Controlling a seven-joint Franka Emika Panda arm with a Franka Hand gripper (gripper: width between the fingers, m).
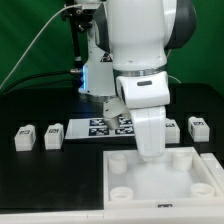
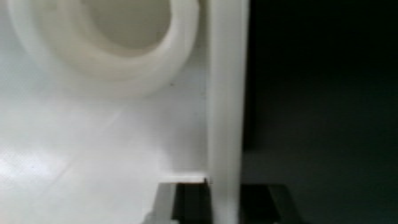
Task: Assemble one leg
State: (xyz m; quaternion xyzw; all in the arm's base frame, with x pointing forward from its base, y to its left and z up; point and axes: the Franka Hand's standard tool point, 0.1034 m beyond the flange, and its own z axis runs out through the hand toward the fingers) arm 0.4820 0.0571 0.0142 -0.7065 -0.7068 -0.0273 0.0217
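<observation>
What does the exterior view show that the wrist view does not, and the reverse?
Only the exterior view: the arm, the marker board and four legs, two at that view's left and two at its right.
Only the wrist view: the gripper, with its fingers on either side of the panel's edge; whether they clamp it is unclear.
Both: the panel, a round socket in it, and the black table.

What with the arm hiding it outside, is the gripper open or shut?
Gripper: down at the panel edge, fingers either side of it; clamped or not cannot be told.
</observation>
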